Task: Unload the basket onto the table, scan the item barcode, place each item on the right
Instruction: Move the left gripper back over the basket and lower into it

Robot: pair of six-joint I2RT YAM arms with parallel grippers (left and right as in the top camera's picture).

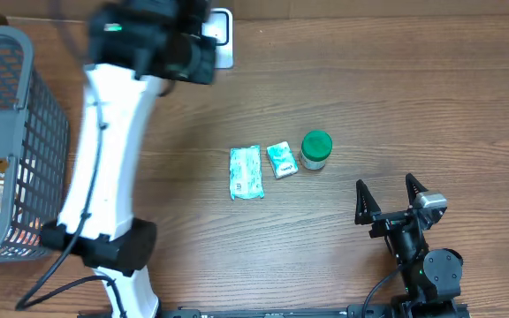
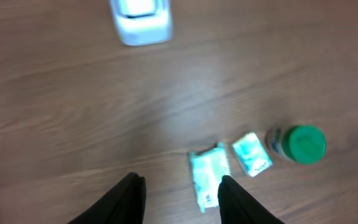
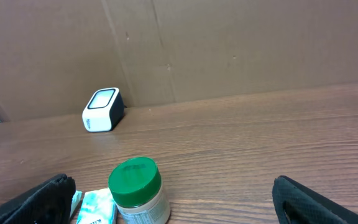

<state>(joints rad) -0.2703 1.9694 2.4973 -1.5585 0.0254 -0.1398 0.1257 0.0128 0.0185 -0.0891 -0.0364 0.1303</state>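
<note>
Wooden table (image 1: 263, 256) | left tool (image 2: 180, 186) raised high — released, empty | right tool (image 1: 384, 183) low — spread wide

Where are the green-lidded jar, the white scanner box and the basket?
green-lidded jar (image 1: 316, 144): overhead view, on its green lid.
white scanner box (image 3: 102, 107): right wrist view, on its light front face.
basket (image 1: 49, 132): overhead view, on its mesh side wall.

overhead: straight down | left wrist: high, looking down | right wrist: low, level | all share jar (image 1: 315, 148)
</note>
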